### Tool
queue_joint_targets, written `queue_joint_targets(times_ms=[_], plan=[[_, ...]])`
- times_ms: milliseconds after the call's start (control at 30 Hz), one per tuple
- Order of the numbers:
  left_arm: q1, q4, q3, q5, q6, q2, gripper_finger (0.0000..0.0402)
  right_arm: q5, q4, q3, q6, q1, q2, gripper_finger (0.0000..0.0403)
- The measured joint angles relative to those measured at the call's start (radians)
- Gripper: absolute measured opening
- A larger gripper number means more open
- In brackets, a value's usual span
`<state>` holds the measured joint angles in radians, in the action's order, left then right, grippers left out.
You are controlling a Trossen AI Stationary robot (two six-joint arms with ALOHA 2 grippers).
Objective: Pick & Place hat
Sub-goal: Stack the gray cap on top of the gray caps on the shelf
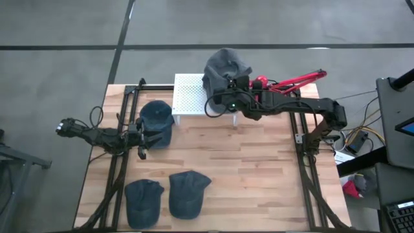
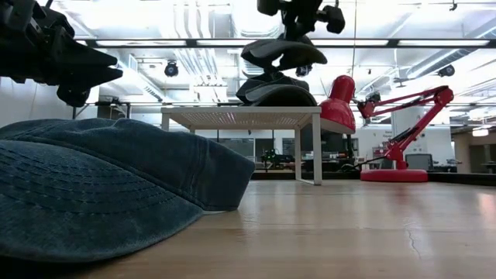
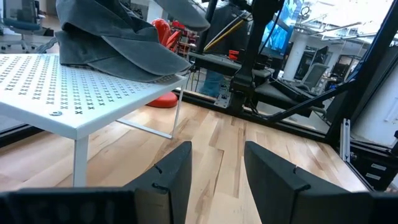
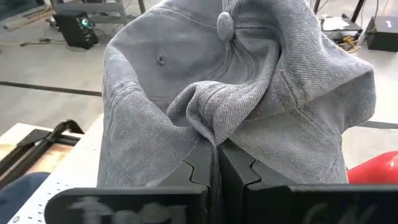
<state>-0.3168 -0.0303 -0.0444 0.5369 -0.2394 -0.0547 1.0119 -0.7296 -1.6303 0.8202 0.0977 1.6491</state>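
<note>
A crumpled grey hat [image 4: 249, 93] hangs above another grey hat [image 3: 112, 46] on the white stand's [image 1: 187, 97] far right corner; three blue hats lie on the table.

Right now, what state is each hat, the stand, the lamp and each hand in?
Right hand: shut on grey hat, raised over the white stand.
Grey hat: pinched at the crown, hanging crumpled.
Hat on stand: resting on top.
White stand: upright.
Left hand: open, empty.
Three blue hats: lying on the table.
Red lamp: upright.
</note>
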Motion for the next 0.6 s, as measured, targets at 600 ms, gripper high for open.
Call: queue_joint_targets(times_ms=[600], plan=[[0.000,0.000,0.000,0.000,0.000,0.000,0.0149,-0.021,-0.038,0.015,0.063,0.035,0.064,0.0009]])
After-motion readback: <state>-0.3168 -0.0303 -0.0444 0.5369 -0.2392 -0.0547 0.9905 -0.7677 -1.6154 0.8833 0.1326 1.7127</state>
